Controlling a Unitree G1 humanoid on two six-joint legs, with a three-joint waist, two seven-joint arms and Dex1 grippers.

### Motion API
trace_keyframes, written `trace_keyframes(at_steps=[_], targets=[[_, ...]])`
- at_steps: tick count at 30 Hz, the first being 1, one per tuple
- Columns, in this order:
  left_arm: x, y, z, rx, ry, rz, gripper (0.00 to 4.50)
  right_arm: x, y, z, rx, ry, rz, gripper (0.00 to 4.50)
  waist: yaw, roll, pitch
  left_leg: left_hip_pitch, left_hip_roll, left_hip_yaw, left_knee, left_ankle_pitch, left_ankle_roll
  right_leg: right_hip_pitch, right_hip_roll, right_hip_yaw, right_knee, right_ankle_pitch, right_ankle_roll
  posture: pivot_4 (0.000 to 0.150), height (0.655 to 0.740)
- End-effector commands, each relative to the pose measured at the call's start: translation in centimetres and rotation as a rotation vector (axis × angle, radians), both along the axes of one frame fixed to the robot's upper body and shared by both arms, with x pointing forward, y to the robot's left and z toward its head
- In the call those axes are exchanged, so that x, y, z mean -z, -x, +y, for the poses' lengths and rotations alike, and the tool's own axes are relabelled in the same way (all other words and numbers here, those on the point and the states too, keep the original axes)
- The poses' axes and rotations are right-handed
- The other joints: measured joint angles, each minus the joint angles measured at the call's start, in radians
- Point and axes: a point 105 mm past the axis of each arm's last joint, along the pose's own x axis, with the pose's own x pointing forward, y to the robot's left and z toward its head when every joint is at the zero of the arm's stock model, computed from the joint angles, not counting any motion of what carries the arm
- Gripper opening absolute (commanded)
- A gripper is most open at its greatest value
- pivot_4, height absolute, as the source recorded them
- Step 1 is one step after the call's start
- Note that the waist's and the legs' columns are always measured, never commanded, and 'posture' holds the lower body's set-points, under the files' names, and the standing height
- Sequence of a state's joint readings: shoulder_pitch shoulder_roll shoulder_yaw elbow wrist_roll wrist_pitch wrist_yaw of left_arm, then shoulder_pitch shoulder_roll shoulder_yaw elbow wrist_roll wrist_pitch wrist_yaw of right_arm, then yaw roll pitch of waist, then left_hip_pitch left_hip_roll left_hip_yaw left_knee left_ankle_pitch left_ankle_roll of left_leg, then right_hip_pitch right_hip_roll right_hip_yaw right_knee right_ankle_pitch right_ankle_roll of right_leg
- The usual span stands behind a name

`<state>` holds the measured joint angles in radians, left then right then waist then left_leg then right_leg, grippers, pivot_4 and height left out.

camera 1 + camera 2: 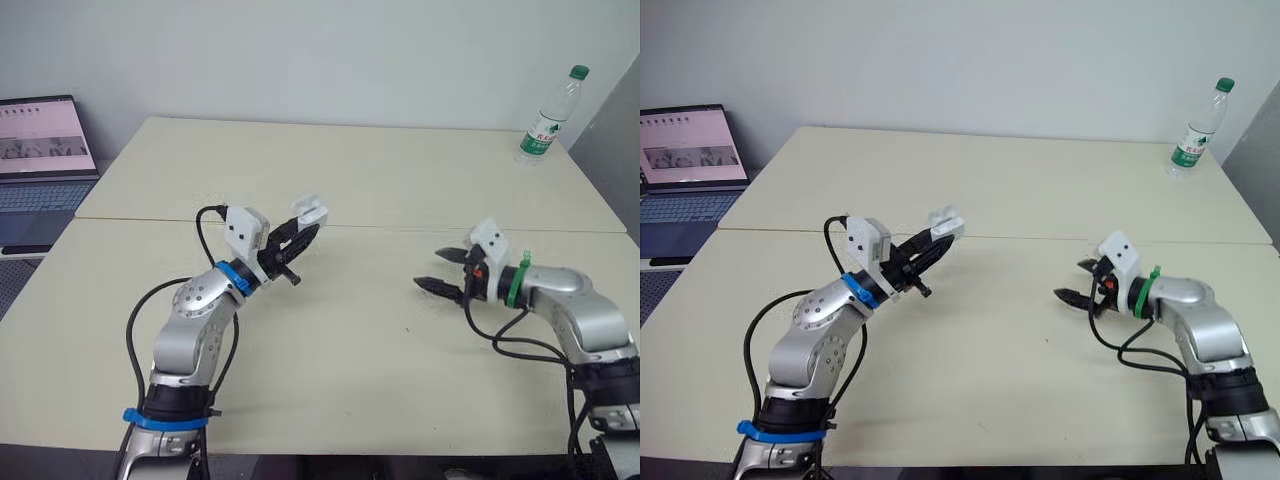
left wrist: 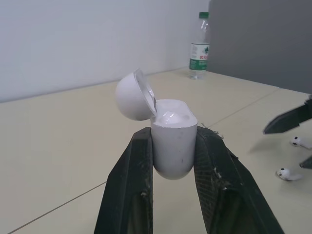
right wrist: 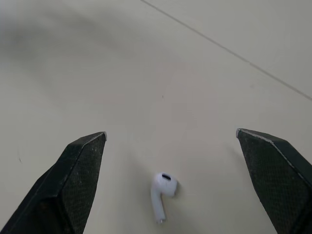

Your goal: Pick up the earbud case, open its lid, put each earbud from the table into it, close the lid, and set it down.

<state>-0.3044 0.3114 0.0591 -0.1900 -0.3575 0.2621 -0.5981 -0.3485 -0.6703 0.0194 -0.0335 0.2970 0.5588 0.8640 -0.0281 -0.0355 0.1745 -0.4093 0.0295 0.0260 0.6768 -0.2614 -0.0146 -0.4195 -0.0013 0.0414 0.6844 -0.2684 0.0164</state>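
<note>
My left gripper (image 1: 305, 228) is raised above the table's middle left and shut on the white earbud case (image 2: 171, 141). The case stands upright between the fingers (image 2: 131, 170), its lid (image 2: 134, 95) swung open. Two white earbuds lie on the table beyond it, one (image 2: 287, 173) nearer the case and one (image 2: 300, 142) farther off. My right gripper (image 1: 432, 268) hovers low over the table's right side, open wide. An earbud (image 3: 162, 190) lies on the table between its fingertips (image 3: 92, 146), touching neither.
A plastic water bottle (image 1: 548, 118) stands at the table's (image 1: 380, 170) far right corner. An open laptop (image 1: 45, 150) sits off the left edge. A seam runs across the tabletop behind both grippers.
</note>
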Motion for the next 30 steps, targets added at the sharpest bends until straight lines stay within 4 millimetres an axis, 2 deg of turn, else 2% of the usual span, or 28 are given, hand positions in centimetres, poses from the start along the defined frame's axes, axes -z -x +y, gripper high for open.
trace_keyframes(at_steps=[1, 11, 21, 27, 30], targets=[[-1.7, 0.6, 0.6, -0.054, 0.022, -0.080, 0.76, -0.9, 0.3, -0.7, 0.006, 0.035, -0.066, 4.47, 0.000, 0.000, 0.000, 0.000, 0.000, 0.000, 0.000, 0.000, 0.000, 0.000, 0.000, 0.000, 0.000, 0.000, 0.000, 0.150, 0.7400], [-1.6, 0.7, 0.2, -0.073, 0.042, -0.078, 0.76, -0.3, -0.9, -2.1, 0.060, 0.134, -0.071, 4.47, 0.001, 0.000, 0.000, 0.000, 0.000, 0.000, 0.000, 0.000, 0.000, 0.001, 0.001, 0.000, -0.002, 0.001, 0.001, 0.150, 0.7400], [-2.1, 0.4, 0.3, -0.062, 0.038, -0.087, 0.76, 0.7, -0.1, 0.1, 0.021, 0.050, 0.013, 4.47, 0.001, 0.000, 0.000, 0.000, 0.000, 0.000, 0.000, 0.000, 0.000, 0.001, 0.001, 0.000, -0.002, 0.001, 0.001, 0.150, 0.7400], [-2.0, 0.5, 0.4, -0.066, 0.036, -0.086, 0.76, 2.2, 0.1, 0.2, 0.026, 0.095, 0.023, 4.47, 0.001, 0.000, 0.000, 0.000, 0.000, 0.000, 0.000, 0.000, 0.000, 0.001, 0.001, 0.000, -0.002, 0.001, 0.001, 0.150, 0.7400], [-2.0, 0.5, 0.4, -0.066, 0.034, -0.087, 0.76, 2.6, -0.2, 0.5, 0.037, 0.093, 0.020, 3.87, 0.001, 0.000, 0.000, 0.000, 0.000, 0.000, 0.000, 0.000, 0.000, 0.001, 0.001, 0.000, -0.002, 0.001, 0.001, 0.150, 0.7400]])
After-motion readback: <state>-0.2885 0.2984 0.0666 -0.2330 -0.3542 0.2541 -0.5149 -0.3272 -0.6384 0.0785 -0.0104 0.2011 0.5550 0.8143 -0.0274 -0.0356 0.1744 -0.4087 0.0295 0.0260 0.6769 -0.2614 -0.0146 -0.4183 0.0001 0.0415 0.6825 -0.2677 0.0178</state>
